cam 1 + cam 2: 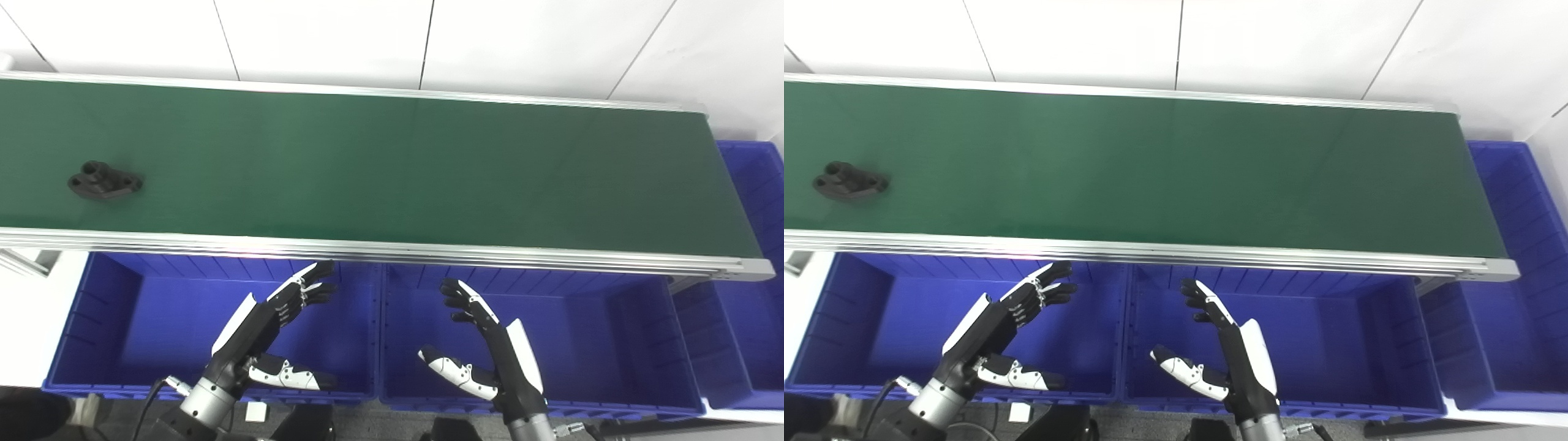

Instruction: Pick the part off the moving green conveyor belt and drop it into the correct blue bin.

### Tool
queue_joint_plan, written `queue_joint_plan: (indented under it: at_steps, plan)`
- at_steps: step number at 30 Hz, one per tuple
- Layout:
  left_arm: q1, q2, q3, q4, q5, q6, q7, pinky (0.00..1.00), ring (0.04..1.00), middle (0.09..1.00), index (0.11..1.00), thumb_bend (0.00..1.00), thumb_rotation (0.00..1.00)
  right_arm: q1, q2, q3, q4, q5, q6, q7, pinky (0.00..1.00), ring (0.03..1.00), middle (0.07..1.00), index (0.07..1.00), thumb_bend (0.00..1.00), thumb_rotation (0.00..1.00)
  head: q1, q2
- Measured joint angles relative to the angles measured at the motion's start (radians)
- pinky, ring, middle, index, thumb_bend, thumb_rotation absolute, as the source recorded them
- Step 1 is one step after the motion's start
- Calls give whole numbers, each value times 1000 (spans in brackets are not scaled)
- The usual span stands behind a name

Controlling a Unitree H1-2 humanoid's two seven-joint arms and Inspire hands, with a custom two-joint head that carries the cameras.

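Because the green conveyor belt [392, 171] ran as one long band across the middle of the frame, from the left edge almost to the right, it set the layout for everything else. Three blue bins lined its edges: the left bin [86, 331] and the middle bin [643, 343] sat side by side below its near rail in the lower half of the frame, presumably so a lifted part needed only a short drop, while a third bin [753, 177] stood at the belt's right end. Both hands hovered over those lower bins, apparently waiting: the left hand [269, 324] at lower centre-left and the right hand [490, 343] at lower centre-right, each empty, fingers spread, palms facing one another. The black part [104, 181] lay on the belt at middle left, well apart from either hand.
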Motion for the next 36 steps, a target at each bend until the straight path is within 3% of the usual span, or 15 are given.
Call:
queue_joint_plan:
  at_steps: [5,7,14,20,26,36]
  plan:
    - [0,-2,-4,21,20,0,11,799,828,918,898,695,152,0,-2,-2,30,6,-32,-9,725,805,841,877,589,488,84,-54]
    - [0,-4,-10,32,26,0,16,787,825,915,892,704,149,0,-6,-4,50,10,-50,-12,734,813,846,881,583,485,187,-115]
    - [-13,-9,-48,63,73,-1,66,755,813,907,866,749,176,-14,-24,-11,117,50,-117,-18,737,821,852,888,541,445,250,-172]
    - [-24,7,-75,65,109,-1,129,733,805,892,848,773,178,-37,-34,3,147,48,-119,-57,721,809,842,878,523,448,253,-198]
    - [-24,40,-112,65,113,-1,179,745,805,889,841,789,171,-37,-42,19,148,33,-120,-84,716,807,833,875,525,443,210,-233]
    - [-26,67,-148,64,110,-1,222,754,800,882,836,820,178,-42,-53,41,150,47,-120,-98,702,801,828,866,545,395,175,-239]
